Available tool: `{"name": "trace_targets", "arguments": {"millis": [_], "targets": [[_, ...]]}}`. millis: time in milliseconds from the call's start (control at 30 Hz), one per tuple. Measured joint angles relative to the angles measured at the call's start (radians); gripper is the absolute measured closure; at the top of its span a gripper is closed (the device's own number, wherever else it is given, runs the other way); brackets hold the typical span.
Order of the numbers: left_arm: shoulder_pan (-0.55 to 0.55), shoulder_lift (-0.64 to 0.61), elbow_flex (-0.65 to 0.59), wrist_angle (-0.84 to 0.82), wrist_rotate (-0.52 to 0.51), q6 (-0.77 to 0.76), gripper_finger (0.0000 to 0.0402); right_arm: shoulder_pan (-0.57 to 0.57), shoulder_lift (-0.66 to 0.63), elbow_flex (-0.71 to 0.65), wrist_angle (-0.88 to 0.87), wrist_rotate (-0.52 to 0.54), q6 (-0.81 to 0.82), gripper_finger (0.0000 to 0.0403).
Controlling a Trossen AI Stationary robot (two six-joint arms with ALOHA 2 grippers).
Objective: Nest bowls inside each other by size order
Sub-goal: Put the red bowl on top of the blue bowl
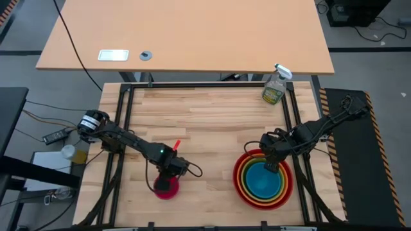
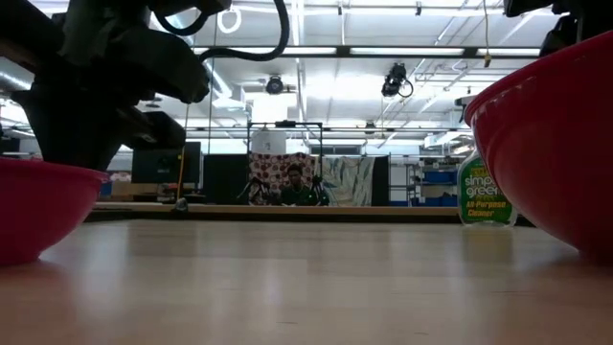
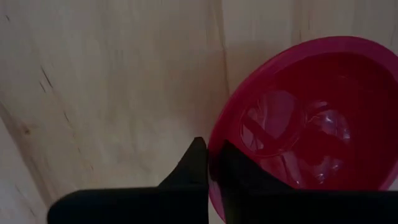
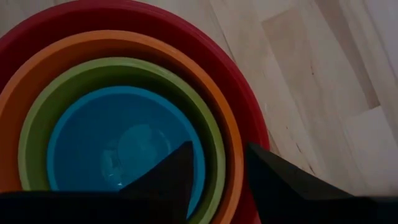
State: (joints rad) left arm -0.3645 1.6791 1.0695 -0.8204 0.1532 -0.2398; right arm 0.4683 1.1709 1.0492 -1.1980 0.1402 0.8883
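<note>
**Pink bowl gripped at the rim, 4 bowls waiting in the stack**

Pink bowl (image 1: 166,187) sits on the table (image 1: 205,122) at the near left, and the left gripper (image 3: 211,168) is right on it. The wrist view shows one finger outside the rim and one inside, pinching the wall: clenched on the bowl, by the look of it. The bowl seems to rest on the wood, not yet lifted.

Over on the right, the stack is ready: red bowl (image 4: 205,43) outermost, then orange bowl (image 4: 93,46), green bowl (image 4: 112,71), and blue bowl (image 4: 106,143) in the middle. The right gripper (image 1: 275,164) hovers above the far rim of that stack, fingers parted, holding nothing.

So the pink one looks like the last piece. To do this well, I'd say: keep the pinch firm on that glossy rim, lift straight up so the bowl doesn't tip or swing, carry it level across the table, and centre it over the blue bowl before lowering. The right arm probably needs to clear off first, or the 2 arms crowd each other above the stack.

A spray bottle (image 1: 276,86) stands at the far right corner, well apart from the path.
</note>
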Motion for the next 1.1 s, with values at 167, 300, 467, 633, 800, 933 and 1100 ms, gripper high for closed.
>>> {"name": "trace_targets", "arguments": {"millis": [167, 300, 467, 633, 800, 933, 1100], "targets": [[0.0, 0.0, 0.0, 0.0, 0.001, -0.001, 0.039, 0.0, 0.0, 0.0, 0.0, 0.0, 0.0, 0.025], [0.002, 0.001, 0.023, -0.03, 0.002, -0.007, 0.039, 0.0, 0.0, 0.0, 0.0, -0.002, 0.001, 0.025], [0.051, 0.002, 0.118, -0.028, 0.049, -0.022, 0.0391, 0.0, 0.0, 0.0, 0.0, -0.003, 0.006, 0.025], [0.112, 0.002, 0.23, 0.032, 0.05, -0.03, 0.0391, -0.012, 0.0, 0.0, 0.0, -0.015, 0.002, 0.025], [0.172, 0.057, 0.377, 0.045, 0.051, -0.036, 0.0391, -0.031, 0.0, 0.009, -0.007, -0.028, -0.014, 0.025], [0.203, 0.14, 0.551, 0.05, 0.051, -0.035, 0.0391, -0.052, 0.0, 0.044, -0.039, -0.015, -0.021, 0.025], [0.232, 0.284, 0.785, 0.021, 0.052, -0.04, 0.0389, -0.07, -0.027, 0.077, -0.118, 0.039, -0.048, 0.025]]}}
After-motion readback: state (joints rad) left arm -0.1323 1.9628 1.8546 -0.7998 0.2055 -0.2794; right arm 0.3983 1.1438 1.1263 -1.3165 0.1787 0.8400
